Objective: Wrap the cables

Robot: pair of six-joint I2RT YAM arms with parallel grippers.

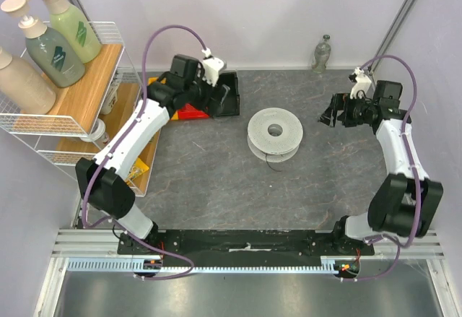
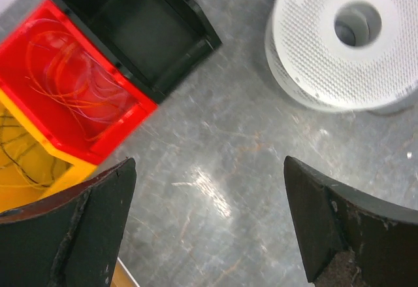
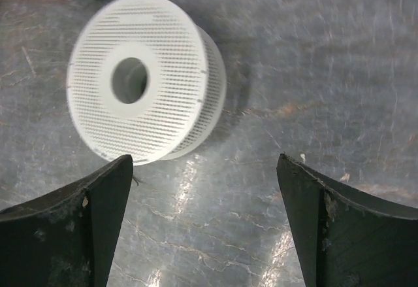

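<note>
1. At the middle of the counter point(image 1: 216, 187), a white spool point(image 1: 275, 133) lies flat with its hub hole up, roughly midway between the 2 arms.
2. Black cable point(image 1: 271, 159): a thin dark loop shows on the counter at the spool's near rim in the top view. It is too fine to trace, and I cannot tell how much sits on the drum.
3. More thin black strands point(image 2: 16, 146) lie in the yellow bin point(image 2: 29, 176) at the left. Next to it stand a red bin point(image 2: 72, 84) holding orange strands and a black bin point(image 2: 137, 19).
4. Left tool point(image 2: 209, 163): jaws spread wide with nothing between them. It is moving over bare counter between the bins and the spool.
5. Right tool point(image 3: 204, 159): jaws also wide apart, empty, off to the spool's right and facing it.
6. Step in hand, as judged: both arms on the move. Neither tool has wire or spool, so no winding is under way.
7. The next move likely calls for 1 tool to come down on the loose loop and close almost fully, since the wire is thread-thin. The other tool would steady or turn the spool.
8. Risks: the wire slipping from the pinch, or the light spool sliding when pulled.
</note>
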